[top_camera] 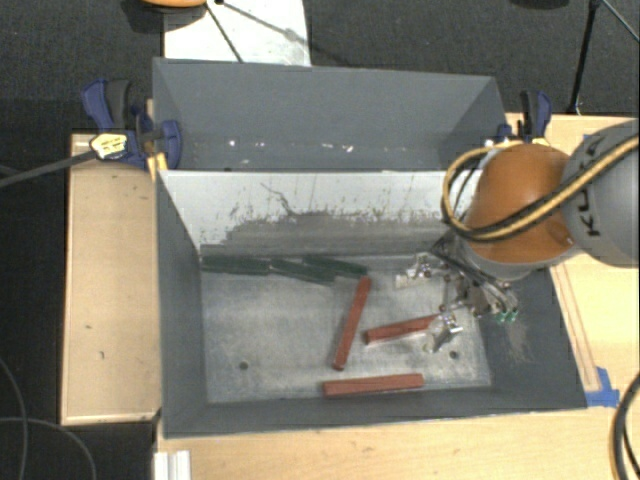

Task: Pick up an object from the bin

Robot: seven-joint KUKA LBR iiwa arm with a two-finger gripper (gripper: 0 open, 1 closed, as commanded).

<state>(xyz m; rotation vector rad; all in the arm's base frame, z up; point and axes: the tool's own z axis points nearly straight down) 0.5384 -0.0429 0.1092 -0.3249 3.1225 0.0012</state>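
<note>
The hand [447, 328] is shown low at the right of the bin [180, 308], with the right end of a short red-brown stick [395, 333] lying against it; whether it is open or closed cannot be told.

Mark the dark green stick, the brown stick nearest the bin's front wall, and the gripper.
dark green stick [320, 268]: camera view, on its right part.
front brown stick [372, 384]: camera view, on its middle.
gripper [447, 334]: camera view, at its tip.

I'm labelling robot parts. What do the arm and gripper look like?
The arm is grey with dark lettering. A round orange cover caps its wrist, looped by black and yellow cables. The gripper is small, silvery metal.
</note>
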